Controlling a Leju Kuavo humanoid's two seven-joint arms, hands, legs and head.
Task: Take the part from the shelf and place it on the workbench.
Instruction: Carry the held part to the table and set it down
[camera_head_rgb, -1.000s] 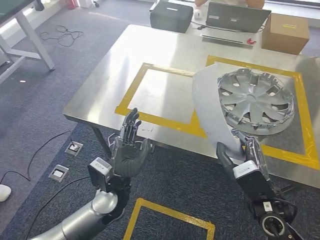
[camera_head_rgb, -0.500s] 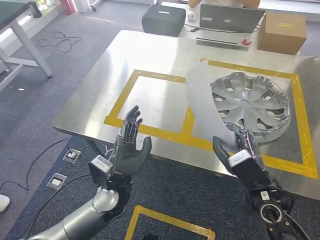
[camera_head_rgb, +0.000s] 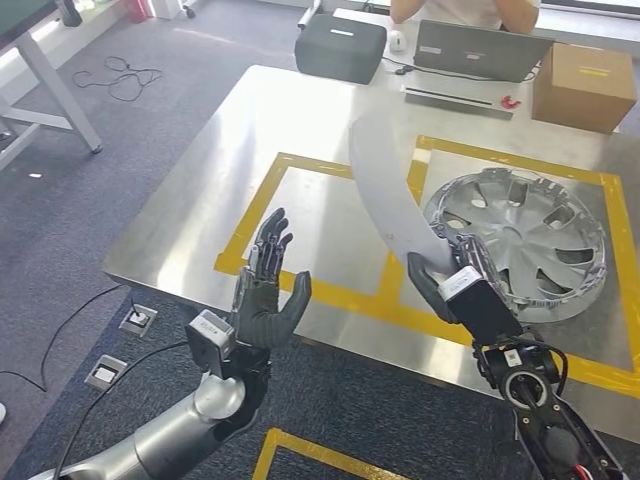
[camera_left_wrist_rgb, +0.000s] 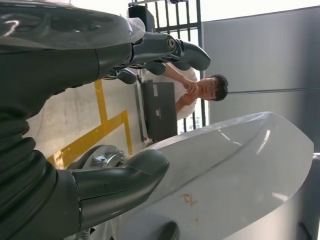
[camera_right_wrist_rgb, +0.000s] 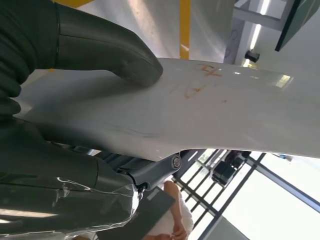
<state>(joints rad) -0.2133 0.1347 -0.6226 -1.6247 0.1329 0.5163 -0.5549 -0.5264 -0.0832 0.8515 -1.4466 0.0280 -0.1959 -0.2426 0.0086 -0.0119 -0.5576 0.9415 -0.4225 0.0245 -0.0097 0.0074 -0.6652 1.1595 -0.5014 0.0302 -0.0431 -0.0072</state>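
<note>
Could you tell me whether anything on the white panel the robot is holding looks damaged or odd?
Yes: the curved white plastic panel held in the right hand carries faint orange scrawled marks on its surface, near the thumb in the right wrist view. They look like handwriting, not damage.

Faint orange scribbles mark the white curved panel, but no text or label can be read.

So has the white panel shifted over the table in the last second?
Yes. The white panel in the right hand swung left, off the hubcap, toward the yellow tape divider.
</note>
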